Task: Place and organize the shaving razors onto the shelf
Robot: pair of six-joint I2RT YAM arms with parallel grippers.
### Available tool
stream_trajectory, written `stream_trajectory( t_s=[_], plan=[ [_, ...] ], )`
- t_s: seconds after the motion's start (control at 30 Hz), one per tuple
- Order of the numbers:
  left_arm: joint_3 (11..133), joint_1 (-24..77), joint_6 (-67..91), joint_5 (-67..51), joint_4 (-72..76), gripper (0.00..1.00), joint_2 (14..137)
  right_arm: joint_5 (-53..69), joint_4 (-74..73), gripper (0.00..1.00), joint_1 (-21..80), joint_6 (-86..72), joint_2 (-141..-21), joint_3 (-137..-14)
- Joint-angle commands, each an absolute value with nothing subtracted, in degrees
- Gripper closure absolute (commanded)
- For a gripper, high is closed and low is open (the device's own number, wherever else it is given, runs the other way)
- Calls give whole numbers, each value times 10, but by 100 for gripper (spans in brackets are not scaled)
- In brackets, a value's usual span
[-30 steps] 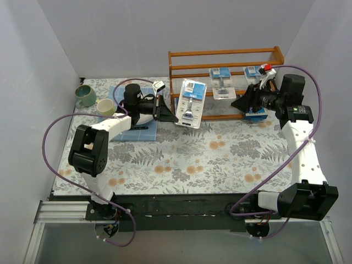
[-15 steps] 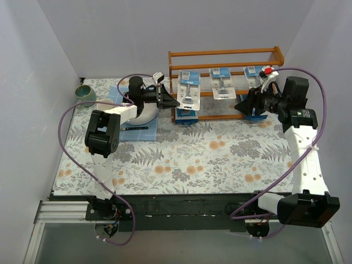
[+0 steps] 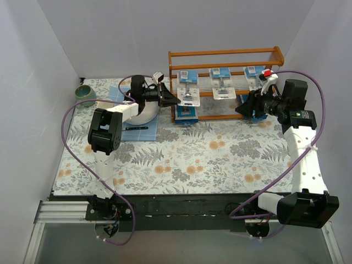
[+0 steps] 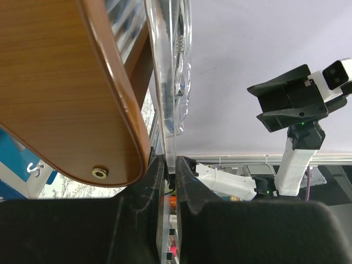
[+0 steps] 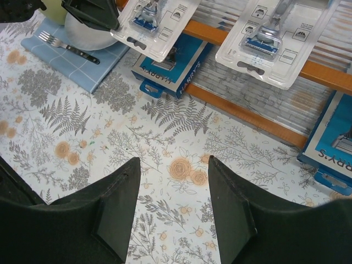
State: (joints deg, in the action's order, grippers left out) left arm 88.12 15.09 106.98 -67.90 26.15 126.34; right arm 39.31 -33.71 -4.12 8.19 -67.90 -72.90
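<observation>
The orange-brown shelf (image 3: 225, 58) stands at the back. Three razor packs lie along its middle tier: left (image 3: 189, 89), middle (image 3: 221, 82) and right (image 3: 253, 73). Two more sit low, left (image 3: 186, 114) and right (image 3: 256, 114). My left gripper (image 3: 176, 100) is shut on the left pack's clear edge (image 4: 171, 99), beside the shelf's side frame (image 4: 71, 82). My right gripper (image 3: 242, 108) is open and empty over the floral cloth in front of the shelf (image 5: 173, 165). It sees the held pack (image 5: 157, 19), the middle pack (image 5: 269, 38) and both low packs (image 5: 170, 60) (image 5: 335, 137).
A dark-handled fork (image 5: 66, 47) lies on a blue cloth (image 3: 118, 135), next to a white plate (image 5: 88, 36). A green mug (image 3: 83, 93) stands at the far left. The left arm's purple cable (image 3: 69, 137) loops over the table's left side.
My left gripper has carried its razor pack from in front of the shelf back onto the left of the middle tier. My right gripper has shifted slightly right.
</observation>
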Motion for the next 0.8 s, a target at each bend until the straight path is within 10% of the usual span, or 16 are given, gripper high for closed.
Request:
stream_trajectory(
  t_s=[0.0,0.6,0.77],
  plan=[
    [903,144,1066,-652,239,100,1261,396,-316,40,-44,84,-686,-732],
    [910,138,1072,-593,172,100,1268,392,-310,40,-44,85,-708,-740],
    [893,137,1078,-604,195,79,1245,394,-306,40,-44,83,-713,-744]
  ],
)
